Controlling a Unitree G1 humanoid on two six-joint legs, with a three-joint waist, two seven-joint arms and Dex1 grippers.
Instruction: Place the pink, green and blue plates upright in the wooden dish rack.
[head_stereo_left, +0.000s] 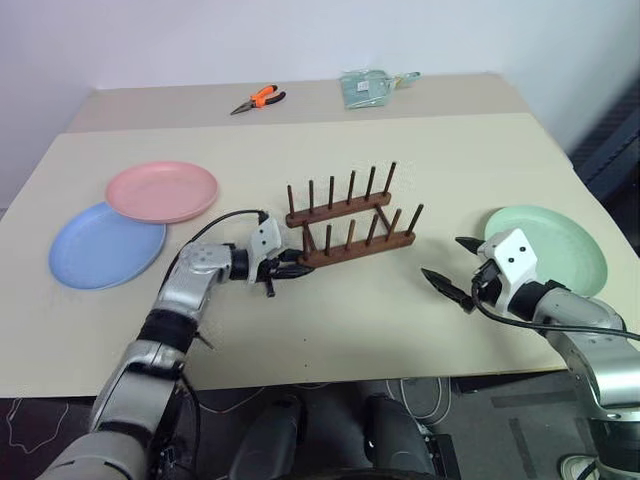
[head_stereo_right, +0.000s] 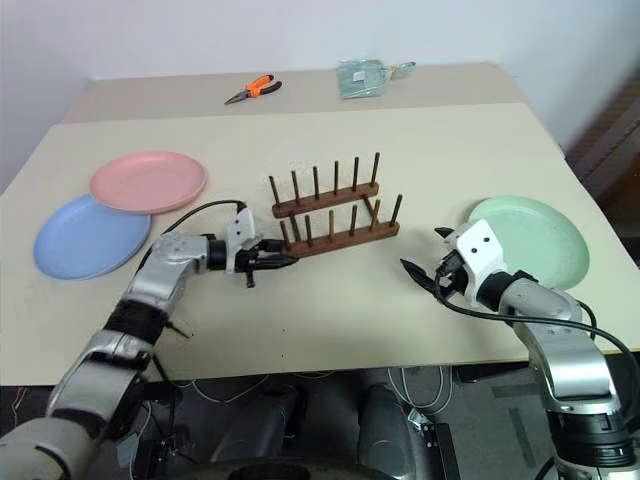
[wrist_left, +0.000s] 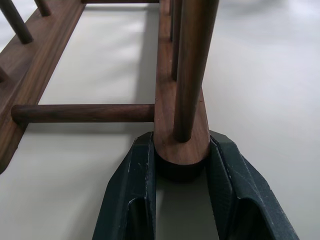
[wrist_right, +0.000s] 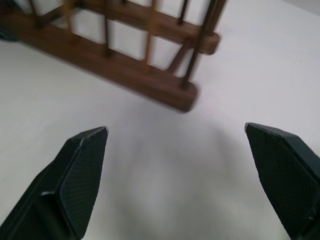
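Your left gripper (wrist_left: 180, 165) pinches the near-left end of the rack (head_stereo_left: 348, 228), I think to steady or turn it before any plate goes in. The rack stands mid-table, its long axis rising slightly toward the right. Your right gripper (head_stereo_left: 452, 268) hangs spread wide beside the green plate (head_stereo_left: 556, 245); the pink plate (head_stereo_left: 162, 191) overlaps the blue plate (head_stereo_left: 98, 246) far left

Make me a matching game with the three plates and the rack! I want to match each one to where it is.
Things:
1. pink plate
2. blue plate
3. green plate
4. rack

Places:
A. beside the right gripper
B. its end between the left gripper's fingers
C. partly under another plate
D. overlapping the blue plate's edge

Pairs: 1-D, 2-C, 3-A, 4-B
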